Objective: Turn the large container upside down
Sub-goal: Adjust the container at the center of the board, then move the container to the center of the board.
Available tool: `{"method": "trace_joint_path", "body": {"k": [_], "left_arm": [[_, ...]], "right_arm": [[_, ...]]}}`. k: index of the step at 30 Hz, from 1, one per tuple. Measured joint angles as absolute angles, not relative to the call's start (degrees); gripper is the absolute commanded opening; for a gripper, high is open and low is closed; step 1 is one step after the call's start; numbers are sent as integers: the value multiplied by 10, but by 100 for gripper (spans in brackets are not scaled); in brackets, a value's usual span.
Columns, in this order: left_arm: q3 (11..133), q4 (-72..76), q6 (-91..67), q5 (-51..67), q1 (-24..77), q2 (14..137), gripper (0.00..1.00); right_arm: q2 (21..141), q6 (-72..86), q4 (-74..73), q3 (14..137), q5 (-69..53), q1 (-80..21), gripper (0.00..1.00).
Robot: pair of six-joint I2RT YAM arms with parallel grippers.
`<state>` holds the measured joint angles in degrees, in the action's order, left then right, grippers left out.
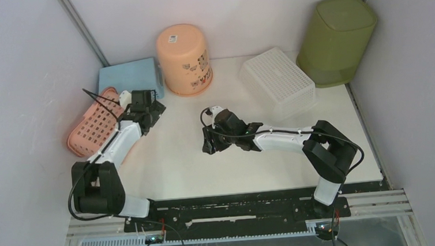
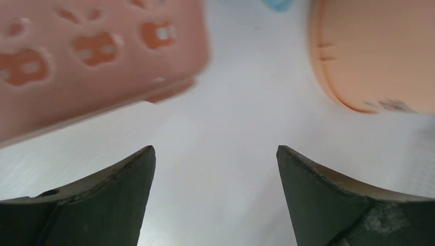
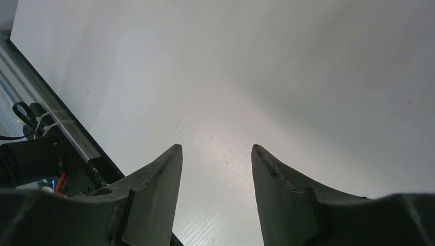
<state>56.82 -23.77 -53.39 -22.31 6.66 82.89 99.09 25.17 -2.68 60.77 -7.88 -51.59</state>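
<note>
**Bin in the far right corner, both arms well short of it**

The olive-green waste bin (image 1: pixel 339 33) stands in the far right corner of the surface (image 1: pixel 207 170), close against the two walls. Its long axis runs roughly upright. From above you see a solid rounded-square face on top and the darker perforated band down at the surface. By that, it seems to rest mouth-down already, base uppermost. Check that before you commit to any turn.

The right arm (image 1: pixel 280 137) is the nearer one, since its base sits on the bin's side. Its reach is pointed the wrong way, though. The forearm lies across toward the middle of the surface and the wrist is tipped down. The right fingers (image 3: pixel 149 200) are spread apart with nothing between them, aimed at bare surface and the near rail. The bin lies behind and to the right of them, well apart. A white mesh basket (image 1: pixel 279 84) sits between the forearm and the bin.

The left arm (image 1: pixel 121 138) is stretched toward the far left. The left fingers (image 2: pixel 118 195) are spread wide and empty. They point at the gap between the pink perforated basket (image 2: pixel 77 61) and the peach bucket (image 2: pixel 379 51). The bin is clear across the surface from them.

If a move is needed, you would swing the right wrist round to face the far right corner.
</note>
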Motion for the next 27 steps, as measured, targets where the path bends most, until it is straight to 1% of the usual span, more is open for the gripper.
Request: {"method": "trace_joint_path", "body": {"k": [4,7,10,14,16,18,21,27], "left_arm": [[579,-231,-493,-168,80,786,92],[605,-243,-447,-155,87,744,95],[652,-278,-396,-193,82,699,96],[739,-321,-338,-242,3,676,96],[788,-343,-309,-258,-54,689,97],[829,-362,-283,-271,-90,713,97],[864,-380,-245,-288,-105,757,97],[864,-412,-209,-318,-126,830,96]], "right_arm": [[991,263,-26,608,-87,-506,61],[991,268,-26,608,-91,-503,61],[991,272,-26,608,-93,-503,61],[991,274,-26,608,-97,-512,61],[991,274,-25,608,-99,-517,61],[991,274,-25,608,-104,-519,61],[991,274,-25,608,-111,-522,61],[991,272,-27,608,-121,-525,61]]}}
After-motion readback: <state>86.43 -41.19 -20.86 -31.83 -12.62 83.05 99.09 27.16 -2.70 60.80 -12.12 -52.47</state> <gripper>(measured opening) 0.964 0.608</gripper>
